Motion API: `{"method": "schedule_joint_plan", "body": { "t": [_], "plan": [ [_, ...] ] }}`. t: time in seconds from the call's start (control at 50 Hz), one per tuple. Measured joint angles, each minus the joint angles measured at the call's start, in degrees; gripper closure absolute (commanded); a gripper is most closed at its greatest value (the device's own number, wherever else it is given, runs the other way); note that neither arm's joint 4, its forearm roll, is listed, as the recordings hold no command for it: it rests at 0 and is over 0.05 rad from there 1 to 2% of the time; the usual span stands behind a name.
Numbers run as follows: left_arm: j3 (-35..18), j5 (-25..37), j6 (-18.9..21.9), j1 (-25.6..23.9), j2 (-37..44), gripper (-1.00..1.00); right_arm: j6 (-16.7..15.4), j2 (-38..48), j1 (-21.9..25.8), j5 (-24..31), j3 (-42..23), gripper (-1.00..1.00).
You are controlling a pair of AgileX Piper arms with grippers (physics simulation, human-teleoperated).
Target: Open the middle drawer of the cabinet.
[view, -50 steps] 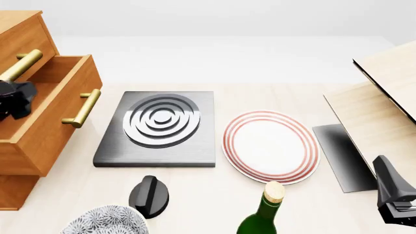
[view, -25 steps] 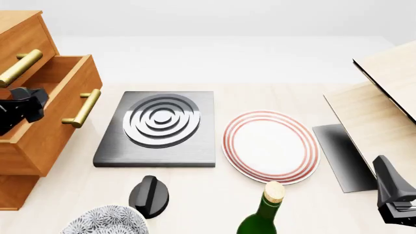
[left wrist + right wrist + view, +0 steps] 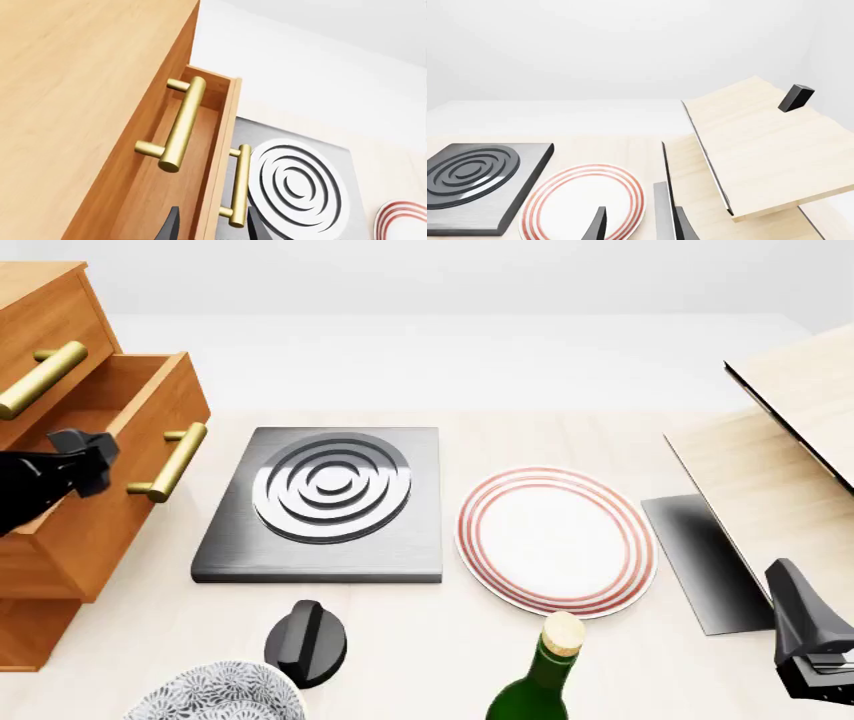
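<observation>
Left gripper (image 3: pixel 88 462) raised at far left, fingers parted, empty; right gripper (image 3: pixel 635 225) low, parted, empty

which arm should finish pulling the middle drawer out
Left. The left gripper is right beside the middle drawer, which is already partly out of the cabinet. The right gripper sits across the table.

My left gripper (image 3: pixel 83 462) is cut by the front view's left edge; its jaw opening cannot be read there. The tall orange-brown wooden cabinet (image 3: pixel 40 300) runs off that same edge, and its bottom drawer is hidden beneath the pulled-out middle drawer (image 3: pixel 127 455). My right gripper (image 3: pixel 810 645) is clipped at the lower right corner. The green glass bottle (image 3: pixel 541 685) and patterned grey bowl (image 3: pixel 214 695) are cropped below.
</observation>
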Motion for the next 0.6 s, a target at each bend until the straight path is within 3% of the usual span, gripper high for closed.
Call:
{"method": "schedule_joint_plan", "body": {
  "t": [0.6],
  "plan": [
    [0.97, -1.77, -1.93, -3.29, 2.36, -1.00, -0.01, 0.00, 0.00, -0.01, 0.01, -1.00]
  ]
}}
